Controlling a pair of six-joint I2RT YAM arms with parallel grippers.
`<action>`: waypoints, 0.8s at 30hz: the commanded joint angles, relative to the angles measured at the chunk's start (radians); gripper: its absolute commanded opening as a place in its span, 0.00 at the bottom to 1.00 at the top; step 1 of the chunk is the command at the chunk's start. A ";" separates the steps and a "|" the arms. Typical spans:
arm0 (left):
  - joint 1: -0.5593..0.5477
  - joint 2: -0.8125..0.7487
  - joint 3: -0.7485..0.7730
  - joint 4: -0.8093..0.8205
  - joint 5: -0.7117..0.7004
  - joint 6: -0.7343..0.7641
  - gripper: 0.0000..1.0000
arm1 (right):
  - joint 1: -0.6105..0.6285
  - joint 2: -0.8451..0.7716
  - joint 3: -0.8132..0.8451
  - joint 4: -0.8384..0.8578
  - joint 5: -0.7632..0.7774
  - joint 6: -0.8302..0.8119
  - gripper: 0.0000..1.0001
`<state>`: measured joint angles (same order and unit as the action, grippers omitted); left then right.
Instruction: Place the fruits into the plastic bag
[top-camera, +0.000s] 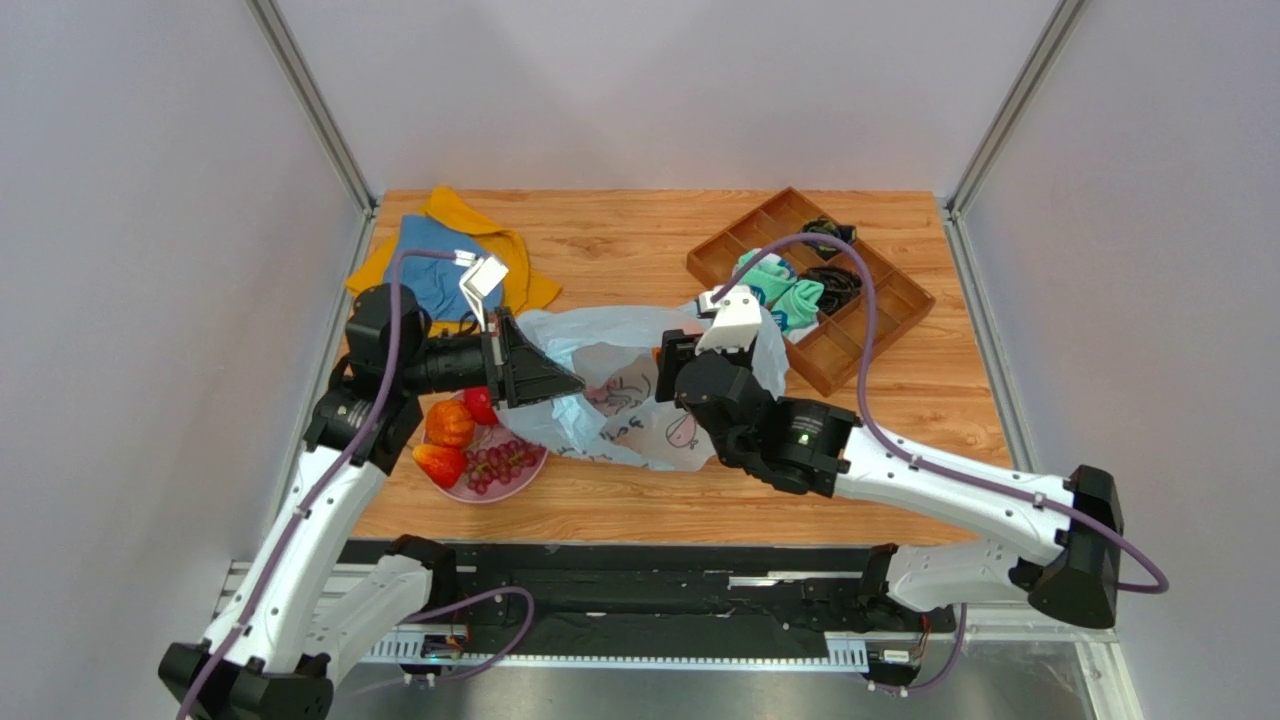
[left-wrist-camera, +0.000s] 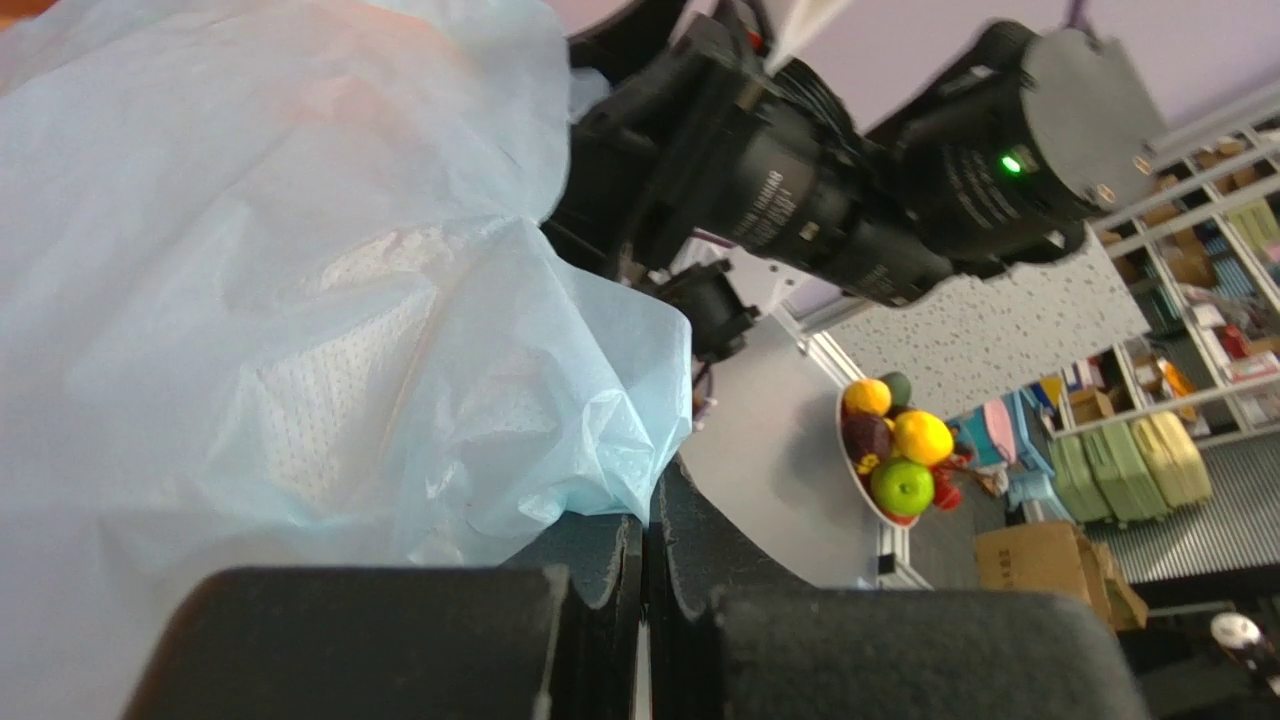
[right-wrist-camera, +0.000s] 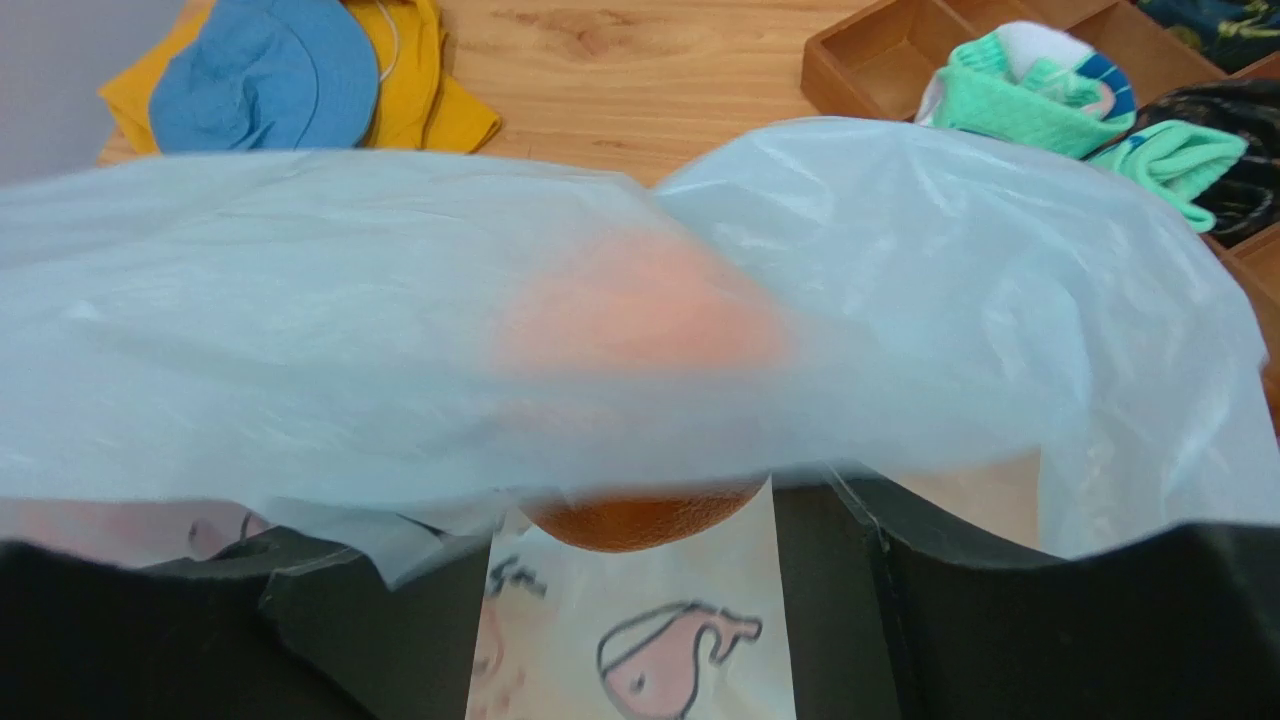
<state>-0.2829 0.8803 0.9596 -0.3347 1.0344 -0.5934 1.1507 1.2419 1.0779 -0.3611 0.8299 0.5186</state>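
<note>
The pale blue plastic bag (top-camera: 609, 432) lies mid-table with its mouth lifted. My left gripper (top-camera: 559, 384) is shut on the bag's rim (left-wrist-camera: 601, 435), with the jaws (left-wrist-camera: 649, 525) pressed together on the film. My right gripper (top-camera: 673, 375) reaches into the bag's mouth. In the right wrist view its fingers (right-wrist-camera: 376, 600) sit either side of an orange (right-wrist-camera: 646, 518) at their tips, half veiled by bag film (right-wrist-camera: 977, 300). The pink plate (top-camera: 522, 483) left of the bag holds red fruits (top-camera: 481, 405), an orange-coloured fruit (top-camera: 446, 423) and grapes (top-camera: 496, 462). I see no plum on the plate.
A wooden compartment tray (top-camera: 887, 323) with green socks and black cables stands at the back right. A blue cloth on a yellow cloth (top-camera: 428, 263) lies at the back left. The right arm's housing (left-wrist-camera: 842, 180) looms close in the left wrist view.
</note>
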 joint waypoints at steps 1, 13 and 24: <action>-0.048 -0.056 -0.024 0.223 0.055 -0.250 0.00 | 0.003 -0.076 -0.019 0.043 0.089 -0.055 0.41; -0.210 0.040 -0.001 0.416 0.029 -0.359 0.00 | 0.000 -0.004 -0.053 0.123 -0.143 -0.006 0.42; -0.243 0.036 -0.013 0.560 0.036 -0.484 0.00 | -0.103 0.168 -0.047 0.064 -0.288 0.099 0.52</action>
<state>-0.5224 0.9329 0.9226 0.1650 1.0649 -1.0550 1.0779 1.4136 1.0271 -0.2836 0.5907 0.5415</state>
